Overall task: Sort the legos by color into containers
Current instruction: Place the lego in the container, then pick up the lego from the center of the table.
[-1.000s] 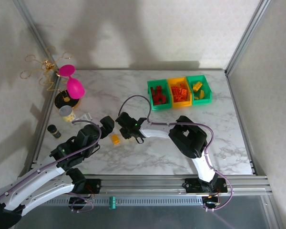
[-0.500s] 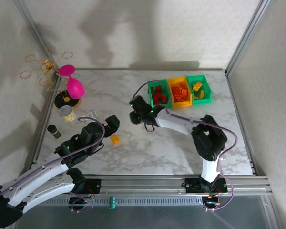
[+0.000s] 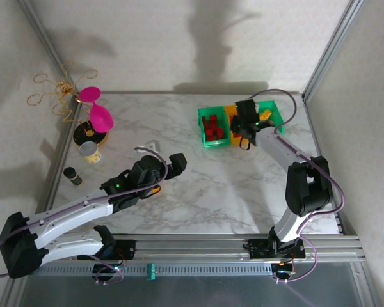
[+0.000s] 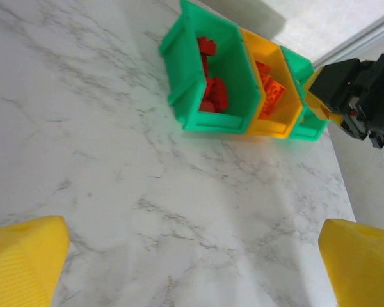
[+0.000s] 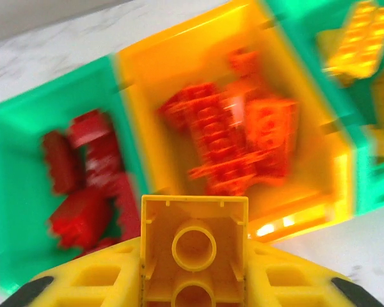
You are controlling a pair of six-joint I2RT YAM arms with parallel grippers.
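Now right gripper pinching yellow brick by flat sides (probably light, stiff, slick plastic) above bins; end green bin with yellows looks right. left gripper spread, empty.

Right arm outstretched far, jaws clamped; left arm low (jaws wide apart).

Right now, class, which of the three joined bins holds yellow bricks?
The green bin at the row's right end, seen from above; the middle yellow bin holds orange bricks, the other green bin red bricks.
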